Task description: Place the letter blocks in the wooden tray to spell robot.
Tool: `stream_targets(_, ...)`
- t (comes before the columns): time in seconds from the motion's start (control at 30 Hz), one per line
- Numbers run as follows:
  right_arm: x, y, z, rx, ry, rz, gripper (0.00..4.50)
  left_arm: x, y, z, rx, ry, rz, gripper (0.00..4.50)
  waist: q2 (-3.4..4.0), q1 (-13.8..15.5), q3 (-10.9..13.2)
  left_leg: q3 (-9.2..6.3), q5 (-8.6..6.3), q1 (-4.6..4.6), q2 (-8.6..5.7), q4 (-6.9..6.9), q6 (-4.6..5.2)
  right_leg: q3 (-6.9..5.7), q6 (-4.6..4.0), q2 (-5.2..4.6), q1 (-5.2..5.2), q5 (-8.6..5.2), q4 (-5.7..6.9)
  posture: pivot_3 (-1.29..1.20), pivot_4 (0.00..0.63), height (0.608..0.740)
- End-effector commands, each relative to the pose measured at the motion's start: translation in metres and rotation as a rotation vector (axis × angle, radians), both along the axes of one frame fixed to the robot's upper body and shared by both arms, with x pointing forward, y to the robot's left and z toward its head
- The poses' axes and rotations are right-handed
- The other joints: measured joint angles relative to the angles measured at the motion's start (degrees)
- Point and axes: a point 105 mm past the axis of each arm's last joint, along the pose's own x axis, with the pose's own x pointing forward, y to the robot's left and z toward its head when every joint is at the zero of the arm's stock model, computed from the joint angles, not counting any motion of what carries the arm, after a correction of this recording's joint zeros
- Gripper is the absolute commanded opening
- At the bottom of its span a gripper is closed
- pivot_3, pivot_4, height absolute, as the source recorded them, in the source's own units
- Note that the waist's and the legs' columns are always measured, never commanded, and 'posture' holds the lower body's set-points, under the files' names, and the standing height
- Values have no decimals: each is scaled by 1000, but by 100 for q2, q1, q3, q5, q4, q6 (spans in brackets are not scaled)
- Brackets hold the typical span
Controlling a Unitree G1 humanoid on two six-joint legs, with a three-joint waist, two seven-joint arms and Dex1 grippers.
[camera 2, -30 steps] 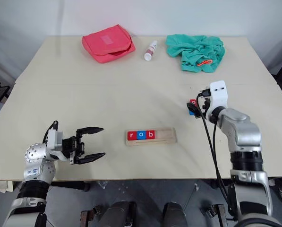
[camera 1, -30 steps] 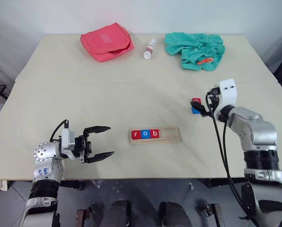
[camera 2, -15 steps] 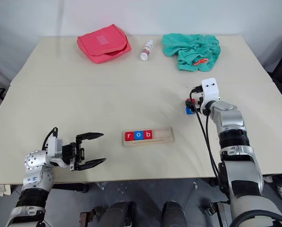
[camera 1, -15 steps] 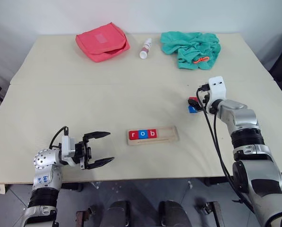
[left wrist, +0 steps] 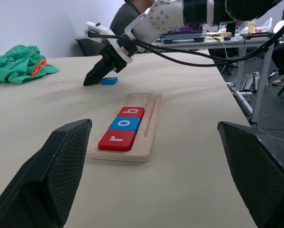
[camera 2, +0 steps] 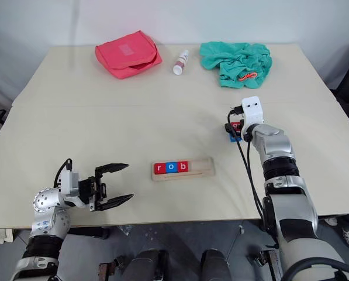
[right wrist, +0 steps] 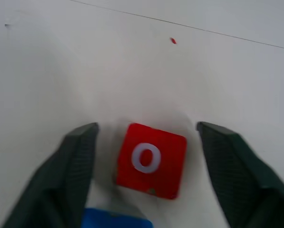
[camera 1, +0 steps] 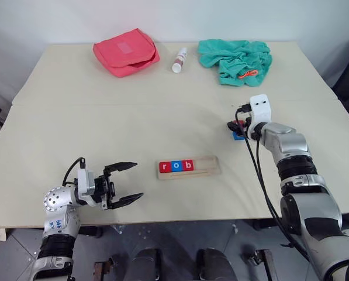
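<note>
I have the right gripper [right wrist: 144, 159] down at the red square "o" block [right wrist: 151, 160], well right of the long pale wooden tray [camera 1: 189, 167]; fingers apart either side, not touching it, presumably lining up the pick, blue block [left wrist: 108, 80] close beside it. Tray holds red "r" [left wrist: 118, 139], blue "o" [left wrist: 124, 124], red "b" [left wrist: 131, 112], so two slots are left. Left gripper [camera 1: 125, 184] hangs open left of the tray, likely just parked. Beige table [camera 1: 75, 117]; pink pouch [camera 1: 126, 51], small white bottle [camera 1: 178, 60], teal cloth [camera 1: 235, 60] lie far beyond the tray. Desks and a person behind.
</note>
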Motion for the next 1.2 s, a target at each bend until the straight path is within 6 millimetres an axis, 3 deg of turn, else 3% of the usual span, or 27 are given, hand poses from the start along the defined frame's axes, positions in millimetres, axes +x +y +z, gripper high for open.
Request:
stream_targets(0.03,0,-3,7,-2,-23,-21,2166,-1,-1,3,-2,-24,0,4500,0,9,0,0,0,0,0,1,0,1,0,0,0,0,0,0,150,740)
stream_targets(0.1,-1,-3,12,4,-42,-24,1489,-1,-1,3,-1,-22,-1,4500,0,12,0,-3,0,0,0,1,0,0,0,0,0,0,1,0,150,740)
stream_targets(0.13,-1,-4,15,5,-50,-24,1424,-1,-1,2,-2,-22,-2,4500,0,10,0,-3,0,-1,-1,1,0,1,0,0,0,0,1,0,150,740)
stream_targets(0.4,-7,-9,49,27,-143,-25,1425,3,-4,4,-1,-18,-17,4500,2,14,1,-1,0,-2,-1,-1,0,1,0,0,-3,0,0,0,150,740)
stream_targets(0.53,-14,-12,57,20,-158,-23,1425,5,-5,4,-1,-19,-23,4500,2,20,1,-4,0,-3,-1,-1,0,0,0,0,-2,0,1,0,150,740)
stream_targets(0.7,-42,-21,67,24,-154,-34,1425,4,-6,3,0,-15,-37,4500,2,38,1,-5,0,-6,-2,-2,0,0,0,0,-3,0,0,0,150,740)
stream_targets(0.93,-102,-18,50,30,-69,-73,1425,0,-4,1,9,7,-81,4500,2,46,1,-8,0,-10,-1,-3,0,1,0,1,-5,0,0,0,150,740)
stream_targets(1.07,-133,1,29,59,-4,-60,1425,-1,-1,0,26,20,-102,4500,2,47,1,-6,0,-8,-1,-2,0,7,0,2,-5,0,-2,0,150,740)
stream_targets(1.2,-148,11,9,77,36,-78,1425,2,-2,2,34,23,-116,4500,1,47,0,-11,-1,-7,-3,-4,-2,14,0,4,-5,0,1,0,150,740)
